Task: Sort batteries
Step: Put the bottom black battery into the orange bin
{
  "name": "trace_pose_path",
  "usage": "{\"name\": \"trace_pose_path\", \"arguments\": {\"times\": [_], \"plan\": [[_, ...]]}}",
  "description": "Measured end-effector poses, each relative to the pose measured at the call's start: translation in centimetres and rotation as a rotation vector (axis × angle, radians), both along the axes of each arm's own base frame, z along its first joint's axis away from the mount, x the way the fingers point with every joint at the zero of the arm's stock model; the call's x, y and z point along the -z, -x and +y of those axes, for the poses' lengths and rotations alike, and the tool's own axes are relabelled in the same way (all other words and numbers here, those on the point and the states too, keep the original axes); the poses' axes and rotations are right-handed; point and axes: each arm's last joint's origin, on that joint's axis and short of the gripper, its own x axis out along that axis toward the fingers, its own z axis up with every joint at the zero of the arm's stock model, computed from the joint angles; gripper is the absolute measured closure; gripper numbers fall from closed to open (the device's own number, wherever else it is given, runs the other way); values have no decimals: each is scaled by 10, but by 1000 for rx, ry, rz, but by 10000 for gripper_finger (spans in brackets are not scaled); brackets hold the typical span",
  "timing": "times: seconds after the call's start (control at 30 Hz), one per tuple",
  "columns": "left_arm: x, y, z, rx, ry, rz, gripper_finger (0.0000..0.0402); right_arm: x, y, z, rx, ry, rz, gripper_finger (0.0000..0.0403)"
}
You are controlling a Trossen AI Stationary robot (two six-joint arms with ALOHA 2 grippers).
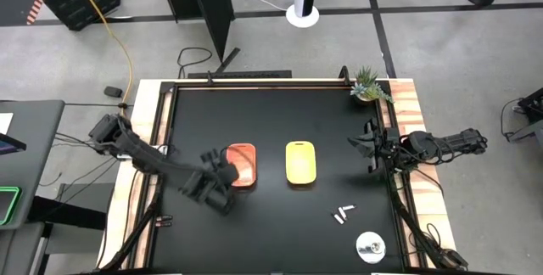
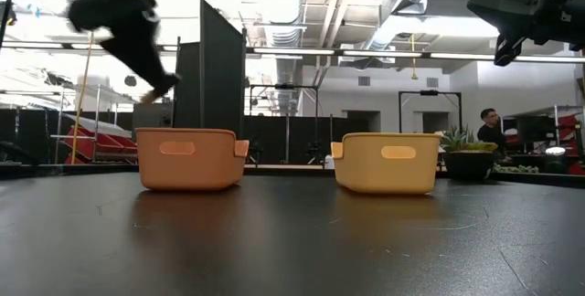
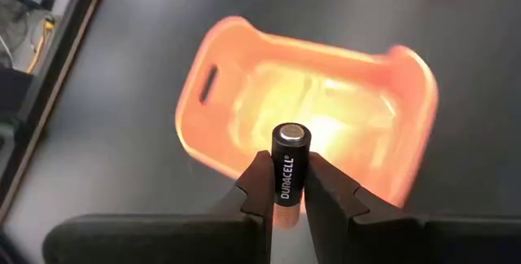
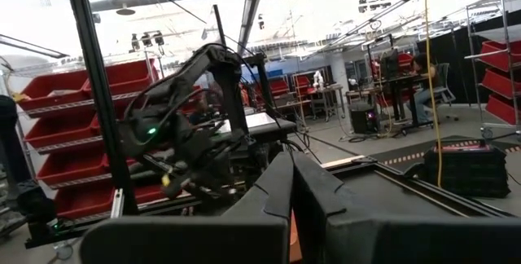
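Observation:
My left gripper [image 1: 224, 174] hovers over the left near part of the orange tray [image 1: 243, 165], shut on a black battery [image 3: 289, 170] with a silver end. In the left wrist view the orange tray [image 3: 326, 109] lies open beneath it. The yellow tray [image 1: 301, 162] stands to the orange tray's right. A few small whitish batteries [image 1: 342, 216] lie flat on the table toward the near right. My right gripper [image 1: 366, 144] waits raised at the table's right edge, its fingers [image 4: 281, 191] shut on nothing. My left gripper pinches the battery's black body [image 3: 287, 184] between its two fingers, just behind the silver end cap [image 3: 291, 136]. The battery lies across the fingers and its cap points up toward the wrist camera. The fingers point down at the tray, and the battery is lifted clear above it.
A round silvery disc [image 1: 370, 245] lies at the near right corner. A small potted plant [image 1: 368, 86] stands at the far right corner. Bare black table spreads between the trays and the far edge. A person [image 2: 491, 130] shows in the room beyond.

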Motion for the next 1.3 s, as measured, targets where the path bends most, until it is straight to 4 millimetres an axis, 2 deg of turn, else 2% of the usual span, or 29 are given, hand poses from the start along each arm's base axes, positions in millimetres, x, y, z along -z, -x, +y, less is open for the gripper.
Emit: {"name": "trace_pose_path", "arguments": {"times": [0.2,0.37,0.63,0.9,1.07,1.2,1.3], "plan": [[-2,-23,34,51,-17,30,360,0,0,0,0,0,0,374],[-2,-31,54,77,-13,73,350,0,0,0,0,0,2,374],[-2,-37,63,94,-1,62,321,0,0,0,0,1,5,374],[-2,-37,63,91,3,63,236,1,0,0,0,3,12,374],[-10,-19,56,91,10,117,212,1,0,0,0,3,15,374],[-21,6,46,70,55,173,221,3,-1,0,0,6,28,374],[-28,22,33,63,154,187,229,3,-1,0,1,7,33,374]]}}
